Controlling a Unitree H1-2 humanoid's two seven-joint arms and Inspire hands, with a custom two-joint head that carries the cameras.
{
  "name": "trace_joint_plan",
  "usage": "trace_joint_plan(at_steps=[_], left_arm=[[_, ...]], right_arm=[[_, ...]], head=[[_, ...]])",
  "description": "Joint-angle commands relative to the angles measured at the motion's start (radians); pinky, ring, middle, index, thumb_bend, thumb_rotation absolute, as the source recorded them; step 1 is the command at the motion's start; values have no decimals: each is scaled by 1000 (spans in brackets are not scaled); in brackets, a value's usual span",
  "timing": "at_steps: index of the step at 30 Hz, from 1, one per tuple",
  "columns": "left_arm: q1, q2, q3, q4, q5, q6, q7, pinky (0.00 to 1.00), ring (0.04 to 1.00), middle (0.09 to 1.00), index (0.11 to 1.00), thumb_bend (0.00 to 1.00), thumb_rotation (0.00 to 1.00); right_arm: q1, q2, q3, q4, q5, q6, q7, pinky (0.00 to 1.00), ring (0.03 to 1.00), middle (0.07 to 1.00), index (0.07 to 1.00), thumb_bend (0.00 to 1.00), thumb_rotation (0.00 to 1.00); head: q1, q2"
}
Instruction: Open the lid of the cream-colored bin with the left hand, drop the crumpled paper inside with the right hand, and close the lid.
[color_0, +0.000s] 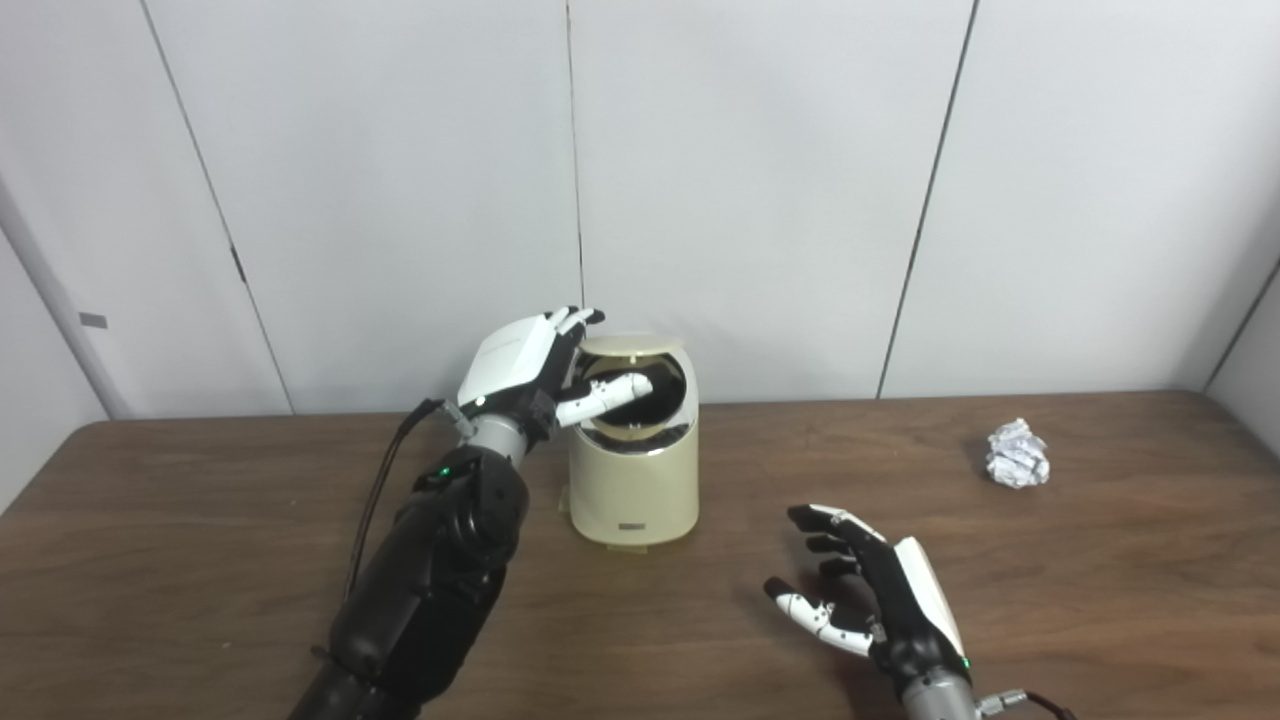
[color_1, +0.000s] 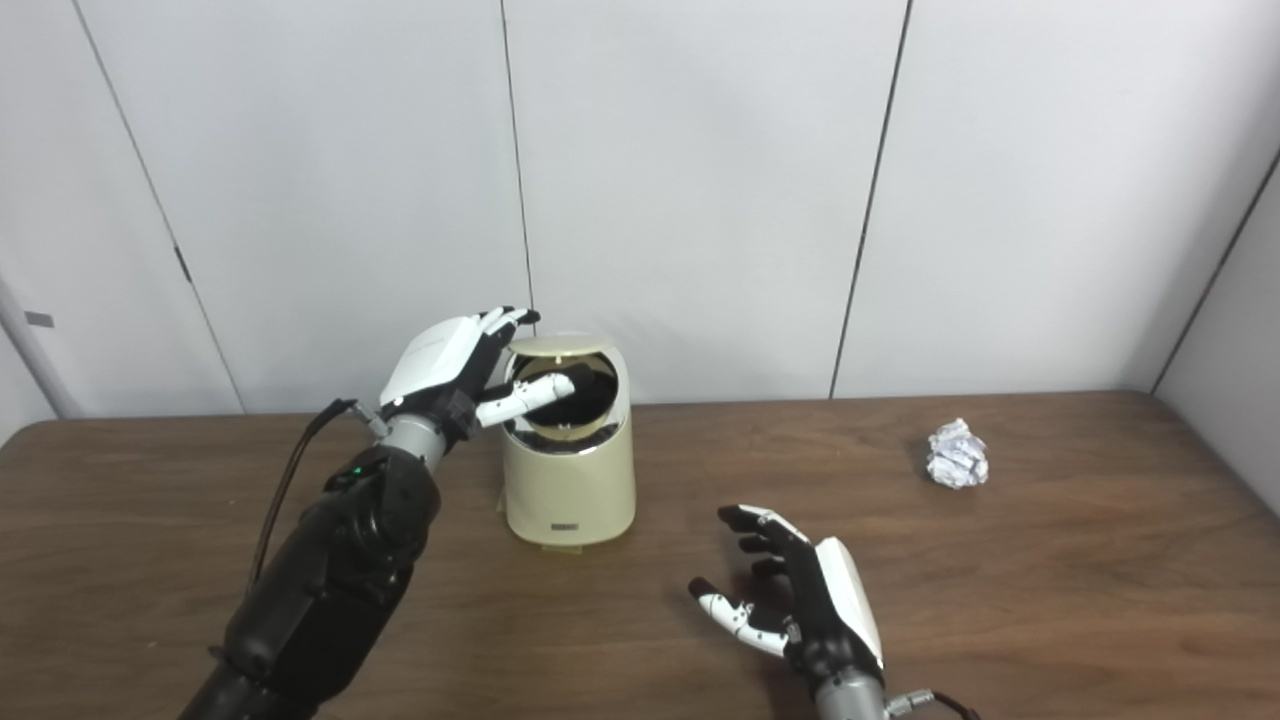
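The cream-colored bin (color_0: 632, 480) stands on the table left of centre. Its round lid (color_0: 640, 345) is tilted up at the back, so the dark opening shows. My left hand (color_0: 520, 365) is at the bin's top left. Its fingers (color_0: 575, 320) lie over the lid's edge and its thumb (color_0: 610, 392) reaches across the opening under the lid, holding the lid up. The crumpled paper (color_0: 1018, 453) lies on the table at the far right. My right hand (color_0: 880, 590) is open and empty, low over the table to the right of the bin and nearer to me than the paper.
The brown wooden table (color_0: 200, 520) ends at a white panelled wall (color_0: 760, 200) just behind the bin. A black cable (color_0: 375, 500) runs along my left forearm.
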Motion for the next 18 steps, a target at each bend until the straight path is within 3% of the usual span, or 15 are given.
trace_joint_plan(at_steps=[1, 9, 13, 18], left_arm=[[-57, 4, 15, -23, -3, 4, 13, 1000, 1000, 986, 957, 949, 1000], [-87, -23, 110, -34, -77, 7, 57, 999, 982, 984, 957, 881, 1000], [-90, -12, 140, -71, -97, 5, 60, 912, 969, 991, 965, 932, 1000], [-87, 24, 148, -111, -88, 16, 56, 909, 963, 989, 973, 984, 1000]], right_arm=[[-1, 9, 12, 16, 10, 36, 37, 676, 765, 787, 751, 281, 185], [-4, 3, 15, 28, 3, 21, 31, 666, 757, 781, 748, 277, 181], [-7, 5, 11, 31, 6, 32, 33, 672, 761, 785, 751, 278, 214], [-10, -1, 10, 46, 11, 11, 30, 675, 761, 783, 753, 275, 190]], head=[[-2, -1], [2, -3], [5, -7], [8, -13]])
